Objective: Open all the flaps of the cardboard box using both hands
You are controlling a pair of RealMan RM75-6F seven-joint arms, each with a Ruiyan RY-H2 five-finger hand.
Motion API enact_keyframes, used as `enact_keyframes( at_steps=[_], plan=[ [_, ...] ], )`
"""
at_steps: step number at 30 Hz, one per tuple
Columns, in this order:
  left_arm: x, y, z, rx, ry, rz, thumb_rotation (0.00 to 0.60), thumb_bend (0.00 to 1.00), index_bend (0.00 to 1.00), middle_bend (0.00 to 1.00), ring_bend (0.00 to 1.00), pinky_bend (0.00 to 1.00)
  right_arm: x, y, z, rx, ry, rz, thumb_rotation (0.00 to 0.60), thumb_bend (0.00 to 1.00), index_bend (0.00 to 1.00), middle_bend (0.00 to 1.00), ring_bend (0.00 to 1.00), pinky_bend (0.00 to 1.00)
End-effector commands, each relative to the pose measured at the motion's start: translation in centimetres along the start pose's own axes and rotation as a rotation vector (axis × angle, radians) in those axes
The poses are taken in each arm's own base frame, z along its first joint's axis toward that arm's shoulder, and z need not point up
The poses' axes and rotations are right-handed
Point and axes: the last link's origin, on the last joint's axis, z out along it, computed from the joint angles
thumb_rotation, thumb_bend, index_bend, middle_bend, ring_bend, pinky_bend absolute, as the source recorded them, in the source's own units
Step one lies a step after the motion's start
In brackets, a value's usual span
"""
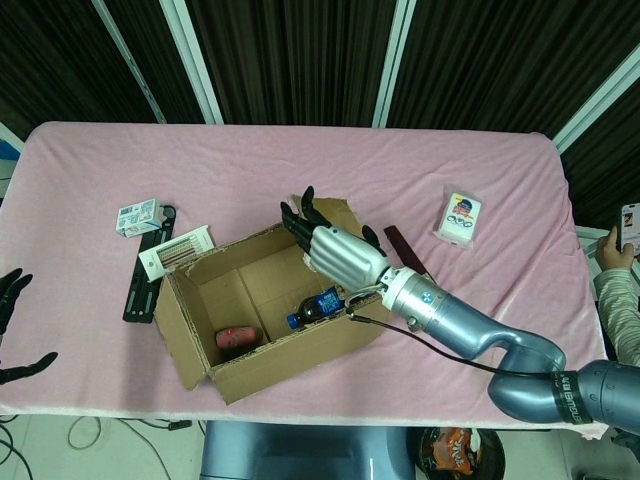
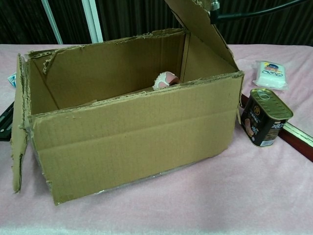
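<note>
- The right hand (image 1: 343,252), fingers spread, presses flat on the end flap (image 2: 195,22) of the brown cardboard box (image 2: 132,132), holding nothing.
- The box sits directly beneath it on the pink desk (image 1: 400,170).
- The left hand (image 1: 12,325) hangs empty, fingers apart, well away.

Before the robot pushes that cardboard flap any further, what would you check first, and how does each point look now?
1. Right hand on the raised right-end flap of the brown cardboard box: ok.
2. That flap folded fully outward: not ok, it stands tilted up.
3. Left-end flap open: ok, hanging outside.
4. Left hand ready at the box: not ok, it sits at the table edge, holding nothing.
5. Black tin can clear of the flap's swing: cannot tell.
</note>
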Motion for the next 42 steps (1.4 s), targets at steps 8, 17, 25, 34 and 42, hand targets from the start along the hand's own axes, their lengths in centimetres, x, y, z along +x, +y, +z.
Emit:
enact_keyframes(
  at_steps=[8, 17, 25, 34, 42],
  plan=[
    [0.0, 0.1, 0.0, -0.001, -0.002, -0.006, 0.600, 0.10, 0.00, 0.00, 0.00, 0.03, -1.2, 0.5, -0.7, -0.006, -0.051, -0.024, 0.600, 0.26, 0.18, 0.09, 0.03, 0.22],
    [0.0, 0.1, -0.1, 0.002, -0.005, -0.008, 0.600, 0.10, 0.00, 0.00, 0.00, 0.03, -2.5, 1.4, -1.3, -0.029, -0.096, -0.045, 0.600, 0.26, 0.18, 0.08, 0.03, 0.22],
    [0.0, 0.1, 0.0, 0.002, -0.004, -0.006, 0.600, 0.10, 0.00, 0.00, 0.00, 0.03, -3.6, 2.6, -2.0, -0.050, -0.135, -0.050, 0.600, 0.24, 0.16, 0.06, 0.02, 0.22],
    [0.0, 0.0, 0.0, 0.006, -0.005, -0.004, 0.600, 0.10, 0.00, 0.00, 0.00, 0.03, -5.1, 3.2, -2.6, -0.064, -0.170, -0.048, 0.600, 0.24, 0.14, 0.06, 0.02, 0.22],
    [0.0, 0.0, 0.0, 0.008, -0.004, -0.002, 0.600, 0.10, 0.00, 0.00, 0.00, 0.03, -7.0, 4.0, -3.2, -0.086, -0.221, -0.049, 0.600, 0.23, 0.13, 0.06, 0.02, 0.22]
  ],
)
